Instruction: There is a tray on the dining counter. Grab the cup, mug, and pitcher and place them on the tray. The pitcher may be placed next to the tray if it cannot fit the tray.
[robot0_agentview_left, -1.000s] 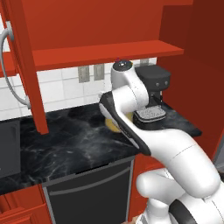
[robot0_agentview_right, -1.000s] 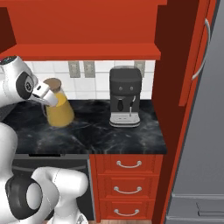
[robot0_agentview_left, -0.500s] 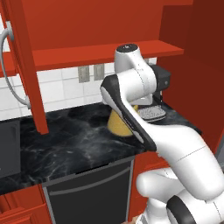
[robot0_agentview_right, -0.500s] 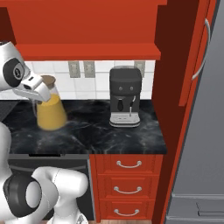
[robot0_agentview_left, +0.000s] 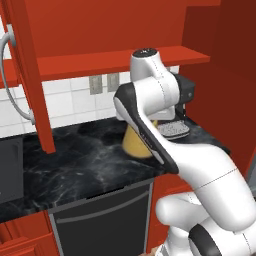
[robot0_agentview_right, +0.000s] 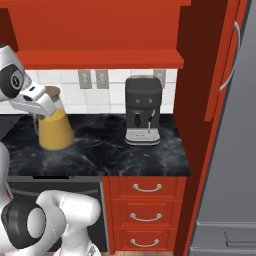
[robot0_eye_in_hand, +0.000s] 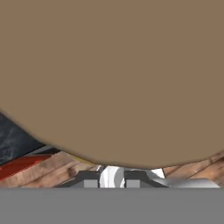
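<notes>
1. The pitcher (robot0_agentview_right: 54, 127) has been lifted off the black worktop (robot0_agentview_right: 125, 152) and carried left over the last second, from well apart from the coffee machine (robot0_agentview_right: 143, 110) to a little further off now, and the arm has swung with it.
2. In the hand view the tan lid (robot0_eye_in_hand: 113, 78) is pressed right up against the camera, with the gripper (robot0_eye_in_hand: 112, 177) narrowed to a small gap below it; the wrist sits at the pitcher's neck, so I judge it's clamped on the pitcher's handle.
3. That reads as the carry starting: the juice is leaving its spot, but the tray isn't reached yet.
4. The room: red cabinets and a shelf above, white tile with outlets behind, a dishwasher (robot0_agentview_left: 102, 220) under the worktop, and drawers (robot0_agentview_right: 145, 210) beside a grey fridge (robot0_agentview_right: 230, 165).
</notes>
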